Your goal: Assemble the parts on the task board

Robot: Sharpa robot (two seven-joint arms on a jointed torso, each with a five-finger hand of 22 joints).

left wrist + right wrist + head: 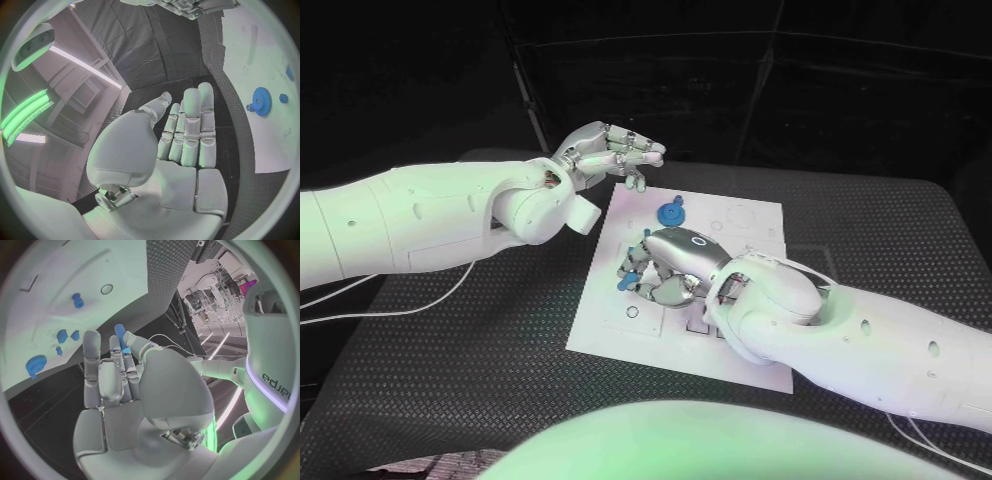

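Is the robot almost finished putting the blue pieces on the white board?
Not yet. A blue gear already sits on the task board. The right robot hand holds a blue peg over the board. The left robot hand hovers, holding nothing. Other small blue parts remain on the board.

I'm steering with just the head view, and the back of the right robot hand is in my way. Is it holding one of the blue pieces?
Observer: Yes. In the right wrist view the right robot hand pinches a blue part between its thumb and a finger.
Operator: Has the left one got something too?
Observer: No. The left wrist view shows the left robot hand with a bare palm and straight fingers, holding nothing.
Operator: Is anything hiding under the right one?
Observer: The right wrist view shows a small blue peg on the task board, near a round hole.
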